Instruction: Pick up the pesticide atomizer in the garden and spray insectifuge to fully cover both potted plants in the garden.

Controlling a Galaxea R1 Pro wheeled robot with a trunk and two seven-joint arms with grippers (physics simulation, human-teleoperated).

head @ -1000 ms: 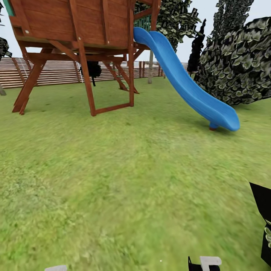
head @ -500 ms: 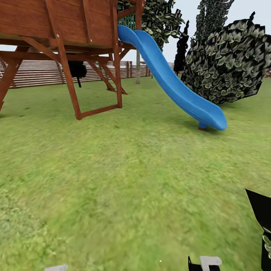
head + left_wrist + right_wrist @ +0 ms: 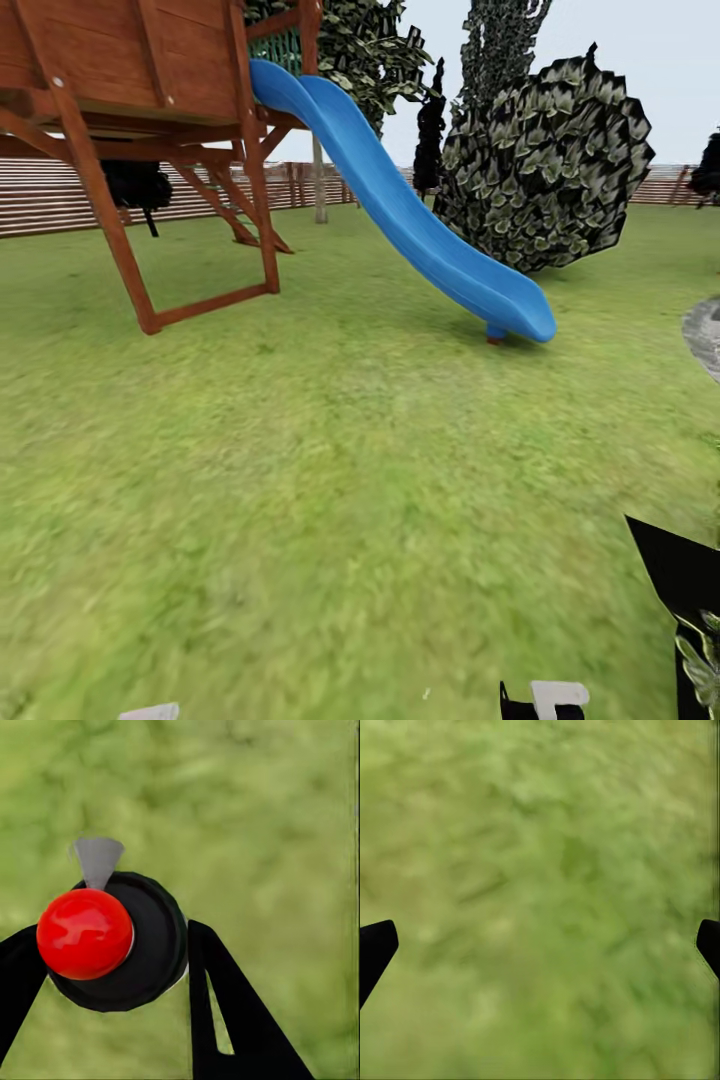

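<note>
Black fingers [image 3: 225, 1020] of the left gripper [image 3: 105, 960] close around the pesticide atomizer [image 3: 124, 945], seen from above as a round black body with a glossy red cap [image 3: 85, 934] and a grey nozzle tip [image 3: 97, 859] pointing to twelve o'clock. One finger presses its side at three o'clock, the other at nine, so the bottle sits gripped between them over blurred lawn [image 3: 270, 817]. The right gripper [image 3: 540, 945] holds nothing; its two dark fingertips [image 3: 375, 949] stand wide apart at the frame's edges, with grass between.

From the head camera, green lawn [image 3: 330, 500] spreads ahead. A blue slide [image 3: 400, 210] descends from a brown wooden play tower [image 3: 130, 90] at eleven o'clock. A dark leafy bush [image 3: 545, 170] stands at one o'clock before a slatted fence [image 3: 60, 195]. Grey paving [image 3: 705, 335] edges in at three o'clock.
</note>
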